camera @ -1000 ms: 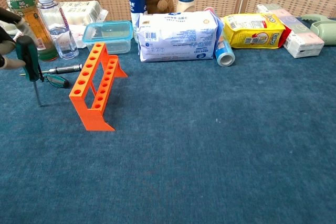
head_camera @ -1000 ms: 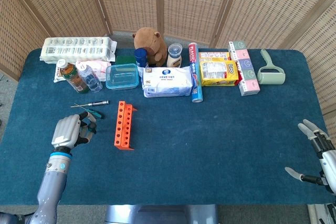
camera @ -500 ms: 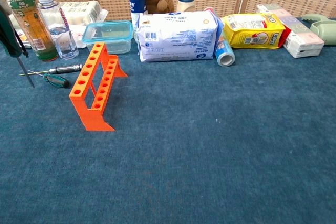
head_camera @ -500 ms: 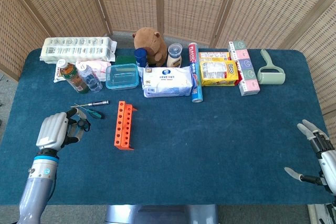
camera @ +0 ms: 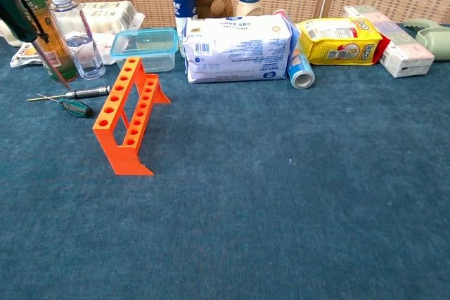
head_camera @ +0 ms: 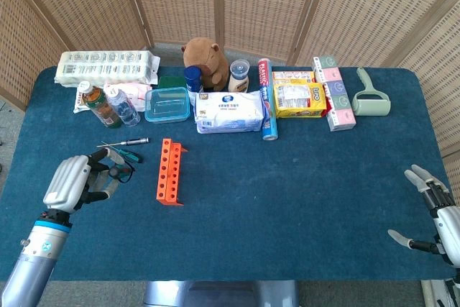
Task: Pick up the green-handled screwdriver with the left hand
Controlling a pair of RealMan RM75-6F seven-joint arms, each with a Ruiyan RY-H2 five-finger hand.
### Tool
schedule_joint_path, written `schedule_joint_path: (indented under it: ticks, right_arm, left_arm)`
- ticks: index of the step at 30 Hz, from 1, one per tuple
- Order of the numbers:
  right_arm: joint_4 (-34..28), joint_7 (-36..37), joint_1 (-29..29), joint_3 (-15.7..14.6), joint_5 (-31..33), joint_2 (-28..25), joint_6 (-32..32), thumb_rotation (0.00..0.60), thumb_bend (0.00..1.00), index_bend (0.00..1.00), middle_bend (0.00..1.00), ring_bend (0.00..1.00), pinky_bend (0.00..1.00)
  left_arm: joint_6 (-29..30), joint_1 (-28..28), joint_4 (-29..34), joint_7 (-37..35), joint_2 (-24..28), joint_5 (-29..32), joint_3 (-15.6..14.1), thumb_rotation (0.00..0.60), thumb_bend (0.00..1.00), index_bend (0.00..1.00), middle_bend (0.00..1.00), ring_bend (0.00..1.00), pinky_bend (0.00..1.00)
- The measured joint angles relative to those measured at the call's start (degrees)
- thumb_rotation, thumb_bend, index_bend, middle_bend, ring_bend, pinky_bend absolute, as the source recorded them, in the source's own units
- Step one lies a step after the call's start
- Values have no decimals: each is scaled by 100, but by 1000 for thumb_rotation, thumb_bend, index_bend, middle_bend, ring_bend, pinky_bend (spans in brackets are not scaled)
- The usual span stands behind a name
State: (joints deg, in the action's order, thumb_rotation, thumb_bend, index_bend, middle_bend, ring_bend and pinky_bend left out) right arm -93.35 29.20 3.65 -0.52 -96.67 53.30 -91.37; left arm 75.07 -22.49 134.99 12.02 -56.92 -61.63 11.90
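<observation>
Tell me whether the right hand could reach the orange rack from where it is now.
Probably not easily: the right hand sits at the table's far right edge, the orange rack well left of centre; nothing lies between.

The head view looks steeply down over the whole blue table (head_camera: pixel 287 199). The chest view sits low and near, facing the back row. Both share the orange rack (head_camera: pixel 169 172) (camera: pixel 126 114).

Green-handled screwdriver (camera: pixel 20 12) now higher, shaft tilted.
</observation>
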Motion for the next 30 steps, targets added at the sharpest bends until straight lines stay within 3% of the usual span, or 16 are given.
schedule_joint_path:
  ticks: [13,21,30]
  right_arm:
    - [16,40,-5,9,25,-11,-8,600,0,0,29,0,0]
    - [12,17,-6,0,5,-7,-8,600,0,0,29,0,0]
    - [25,55,-11,4,18,-17,-17,600,0,0,29,0,0]
  left_arm:
    - [-517,239,0,-1012,271,-1253,-460,600,517,513,875,918,962]
    - [-699,409,0,-2011,840,-2065,-688,600,518,513,875,918,961]
    - [-769,457,0,-2262,1093,-2264,-799,600,518,513,875,918,962]
